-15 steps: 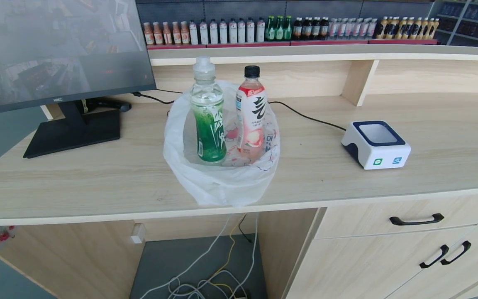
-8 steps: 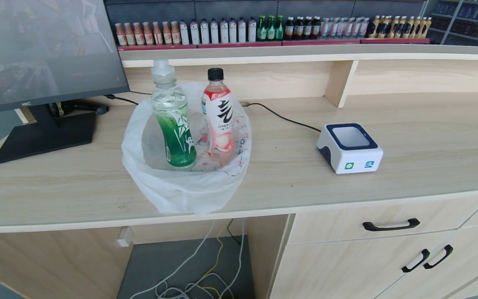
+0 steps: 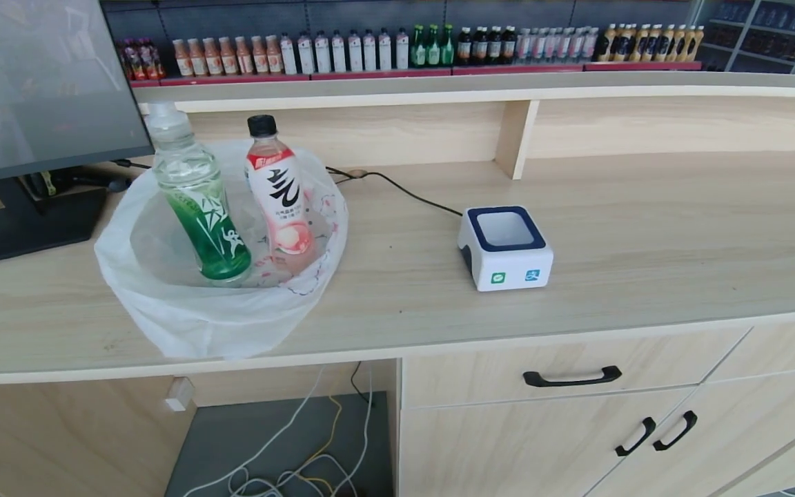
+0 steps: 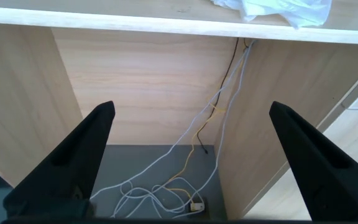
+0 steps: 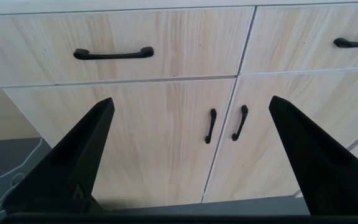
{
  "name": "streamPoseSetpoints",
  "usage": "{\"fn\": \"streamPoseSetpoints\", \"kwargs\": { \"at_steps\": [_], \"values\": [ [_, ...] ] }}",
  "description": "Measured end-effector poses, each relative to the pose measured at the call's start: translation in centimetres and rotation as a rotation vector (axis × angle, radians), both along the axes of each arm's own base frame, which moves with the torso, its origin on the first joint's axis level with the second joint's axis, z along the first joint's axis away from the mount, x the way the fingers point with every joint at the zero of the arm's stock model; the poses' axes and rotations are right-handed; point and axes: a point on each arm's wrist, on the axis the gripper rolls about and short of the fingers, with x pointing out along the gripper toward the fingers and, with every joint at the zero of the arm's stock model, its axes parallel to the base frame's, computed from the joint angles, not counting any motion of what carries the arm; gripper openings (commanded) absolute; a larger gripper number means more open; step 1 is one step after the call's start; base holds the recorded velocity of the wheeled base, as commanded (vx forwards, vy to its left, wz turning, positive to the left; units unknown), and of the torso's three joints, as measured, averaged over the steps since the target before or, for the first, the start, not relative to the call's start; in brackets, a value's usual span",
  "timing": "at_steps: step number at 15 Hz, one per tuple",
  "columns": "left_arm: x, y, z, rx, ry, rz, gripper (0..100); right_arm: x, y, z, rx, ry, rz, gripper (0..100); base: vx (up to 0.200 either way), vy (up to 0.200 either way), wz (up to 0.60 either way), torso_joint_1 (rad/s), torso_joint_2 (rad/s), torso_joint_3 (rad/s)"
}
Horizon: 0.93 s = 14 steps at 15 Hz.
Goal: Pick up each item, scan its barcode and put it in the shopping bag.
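Green bottle (image 3: 201,207) and pink bottle (image 3: 280,193) stand in bag (image 3: 211,324); task looks finished. Left gripper (image 4: 191,109) and right gripper (image 5: 191,102) hang wide, empty. Next: check for leftovers.

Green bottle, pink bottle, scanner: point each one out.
green bottle (image 3: 211,228), head view, on its green label.
pink bottle (image 3: 279,195), head view, on its white label.
scanner (image 3: 511,270), head view, on its white front face.

Shop checkout: wood counter (image 3: 646,228) w/ barcode scanner (image 3: 506,247), monitor (image 3: 38,83), shopping bag (image 3: 218,324); shelved drink bottles (image 3: 432,47) behind.
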Motion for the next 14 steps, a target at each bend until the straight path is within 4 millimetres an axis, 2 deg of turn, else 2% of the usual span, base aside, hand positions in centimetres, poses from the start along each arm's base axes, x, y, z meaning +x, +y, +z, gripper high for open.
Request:
{"fn": "streamPoseSetpoints", "kwargs": {
  "at_steps": [7,14],
  "values": [
    [0.00,0.00,-0.01,-0.003,0.001,0.000,100,0.00,0.00,0.01,0.038,-0.002,0.000,100,0.000,-0.200,0.00,0.002,0.00,0.002],
    [0.00,0.00,0.00,0.000,0.000,0.000,100,0.01,0.00,-0.04,0.037,0.000,0.000,100,0.000,0.000,0.00,0.000,0.00,0.000]
  ]
}}
